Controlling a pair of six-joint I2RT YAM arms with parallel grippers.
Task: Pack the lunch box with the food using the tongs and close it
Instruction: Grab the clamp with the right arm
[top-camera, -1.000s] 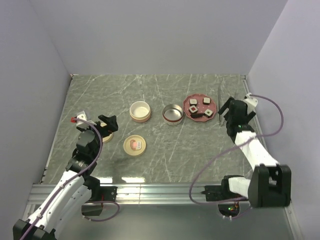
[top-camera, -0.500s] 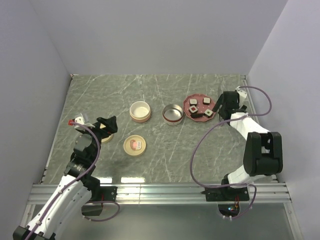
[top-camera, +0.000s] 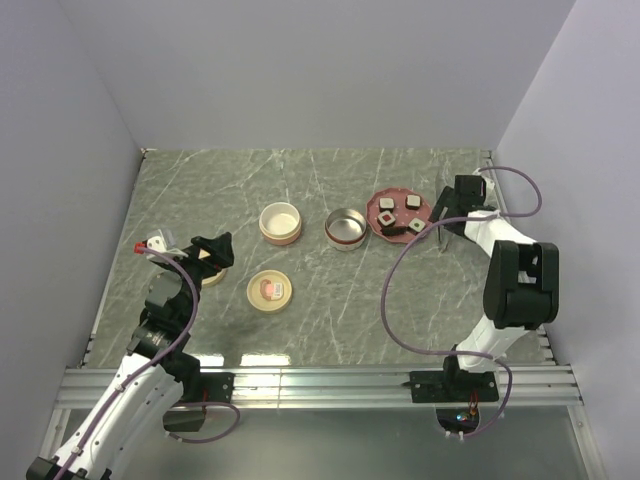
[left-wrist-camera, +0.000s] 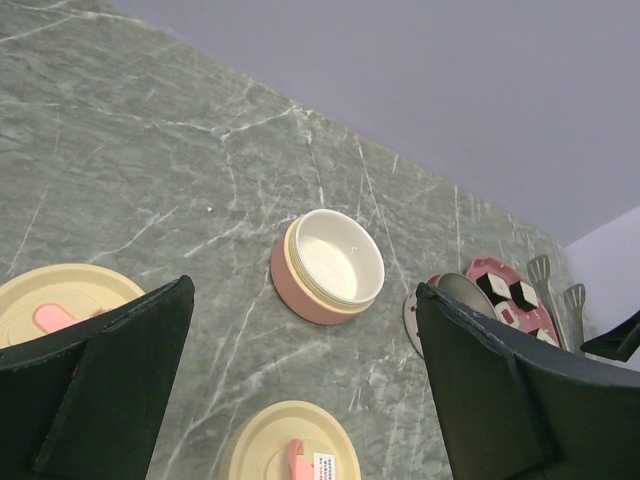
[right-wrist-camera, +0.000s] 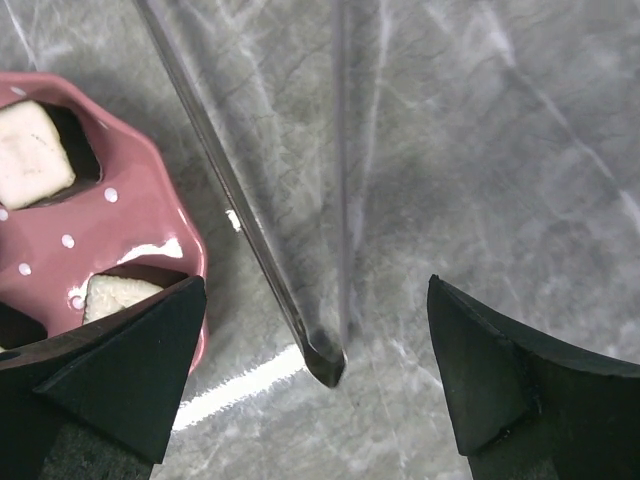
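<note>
Fingers spread wide, the right gripper (right-wrist-camera: 315, 335) straddles the tongs (right-wrist-camera: 228, 205) lying just right of the plate (right-wrist-camera: 140, 220) of food (right-wrist-camera: 30, 150), evidently lined up to clamp them, while the left gripper (left-wrist-camera: 303, 292), likewise spread, hovers over a lid (left-wrist-camera: 60, 300).

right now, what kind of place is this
Probably a robot lab bench, not a kitchen: bare walls box in the marble-look table, a left arm and right arm stand on a metal rail, food pieces sit on a pink plate.
</note>
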